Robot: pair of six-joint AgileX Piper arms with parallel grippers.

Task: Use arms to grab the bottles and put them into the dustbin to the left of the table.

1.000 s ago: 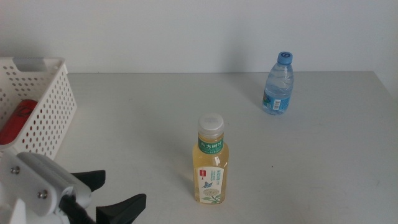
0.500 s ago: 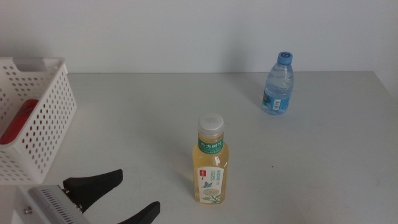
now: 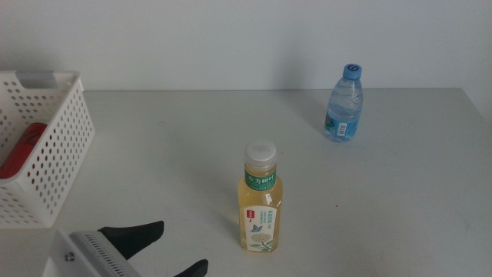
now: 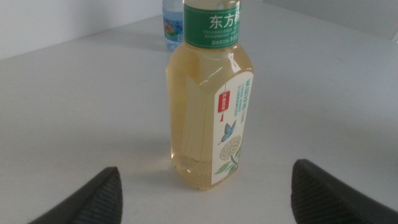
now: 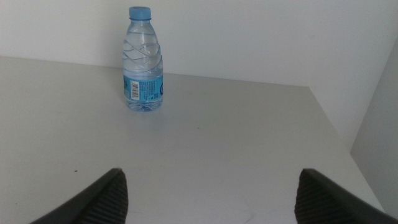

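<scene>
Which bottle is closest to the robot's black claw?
The yellow drink bottle with the white cap, in front of the open left gripper. The clear water bottle with the blue cap stands far back.

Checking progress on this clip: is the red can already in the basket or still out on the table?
In. The red can lies inside the white basket, visible over its rim; both bottles stand on the table.
</scene>
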